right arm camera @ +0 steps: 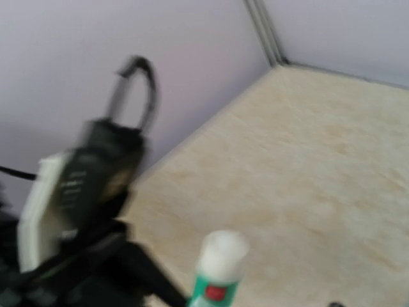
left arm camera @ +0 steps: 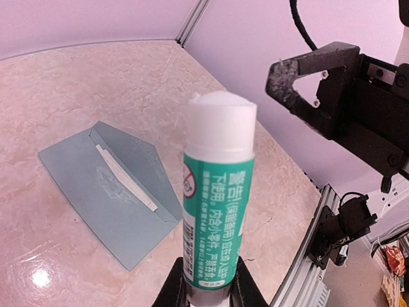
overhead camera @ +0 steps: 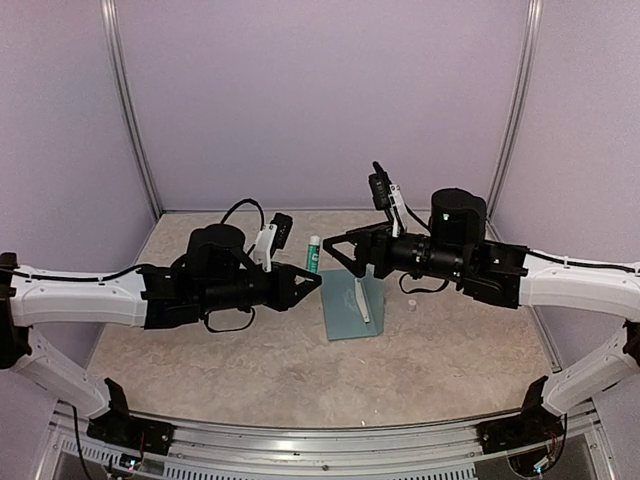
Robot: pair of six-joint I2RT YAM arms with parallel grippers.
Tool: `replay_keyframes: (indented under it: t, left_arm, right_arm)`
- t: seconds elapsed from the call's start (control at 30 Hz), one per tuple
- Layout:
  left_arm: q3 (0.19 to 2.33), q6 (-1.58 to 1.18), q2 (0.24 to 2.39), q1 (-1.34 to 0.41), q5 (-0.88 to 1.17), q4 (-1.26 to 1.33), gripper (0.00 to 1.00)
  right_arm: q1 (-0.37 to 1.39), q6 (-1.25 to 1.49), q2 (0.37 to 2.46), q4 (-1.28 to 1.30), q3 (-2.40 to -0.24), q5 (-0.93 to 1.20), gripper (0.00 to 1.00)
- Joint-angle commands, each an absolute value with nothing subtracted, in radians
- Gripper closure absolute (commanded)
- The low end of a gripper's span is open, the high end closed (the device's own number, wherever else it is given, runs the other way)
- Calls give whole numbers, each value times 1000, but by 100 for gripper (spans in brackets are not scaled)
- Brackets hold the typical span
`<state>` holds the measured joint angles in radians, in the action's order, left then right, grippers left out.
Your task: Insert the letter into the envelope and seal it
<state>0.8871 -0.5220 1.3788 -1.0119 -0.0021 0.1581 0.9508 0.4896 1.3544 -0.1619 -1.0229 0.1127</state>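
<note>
The teal-blue envelope lies flat on the table with its pointed flap open. A narrow white strip runs along its mouth; I cannot tell whether it is the letter's edge. My left gripper is shut on the base of a green glue stick, upright with a white top, above the table left of the envelope. My right gripper hovers just right of the stick's top, jaws spread, nothing between them. The right wrist view is blurred and shows the stick, not its own fingers.
A small white object lies on the table right of the envelope. Purple walls close the back and sides. The metal rail runs along the near table edge. The left arm's wrist fills the left of the right wrist view.
</note>
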Motion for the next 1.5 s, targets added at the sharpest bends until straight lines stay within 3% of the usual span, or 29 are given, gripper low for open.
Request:
replay_keyframes:
  t: [0.0, 0.2, 0.63, 1.0, 1.2, 1.3, 1.47]
  left_arm:
    - [862, -533, 1320, -975, 127, 241, 100]
    - [822, -505, 1276, -954, 431, 360, 100]
    - [851, -488, 1274, -965, 625, 391, 100]
    - [876, -470, 1308, -973, 636, 375, 100]
    - [876, -455, 1304, -973, 608, 345, 100]
    - [873, -434, 1290, -971, 524, 309, 100]
    - [910, -356, 1276, -995, 248, 176, 100]
  right_arm:
    - [901, 496, 1274, -364, -920, 288, 19]
    - [867, 547, 1289, -579, -848, 529, 17]
    - [878, 598, 1389, -694, -912, 755, 23]
    - [885, 672, 1434, -791, -927, 805, 50]
    - [890, 671, 1443, -779, -933, 802, 82]
    - [890, 669, 1437, -762, -931, 781, 93]
    - [902, 599, 1436, -587, -968, 623, 99]
